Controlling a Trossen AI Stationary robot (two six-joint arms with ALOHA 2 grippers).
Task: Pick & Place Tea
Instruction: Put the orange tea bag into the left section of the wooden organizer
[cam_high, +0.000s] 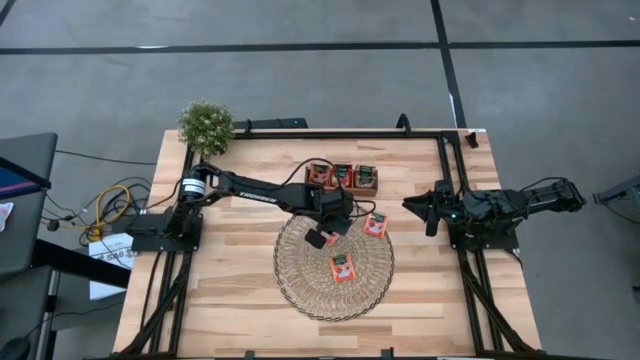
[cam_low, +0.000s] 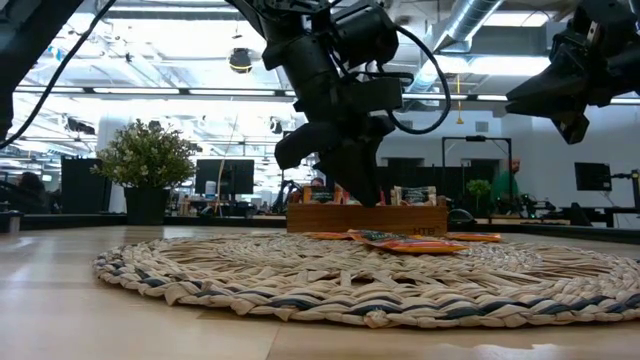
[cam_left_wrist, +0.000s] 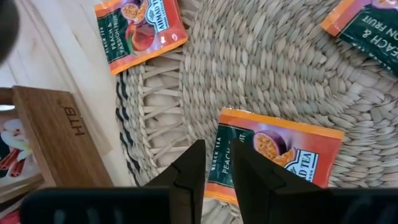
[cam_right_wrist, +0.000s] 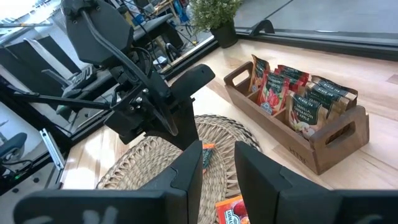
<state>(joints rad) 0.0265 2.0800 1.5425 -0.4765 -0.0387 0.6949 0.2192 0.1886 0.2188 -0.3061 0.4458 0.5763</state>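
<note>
Sachet (cam_left_wrist: 273, 158): "BLACK TEA", "PEACH". Wooden tray (cam_left_wrist: 59, 140): "HTB".

Both arms are matte black, built of boxy angular links. By the potted plant (cam_high: 206, 126), the left arm (cam_high: 255, 190) carries a silvery round joint cap and faint white lettering along its long link. Black cables loop around its wrist housing. The right arm (cam_high: 510, 205), far from the plant, shows a small green light. The fingers (cam_left_wrist: 189, 177) are dark, flat-faced and wedge-shaped.
</note>
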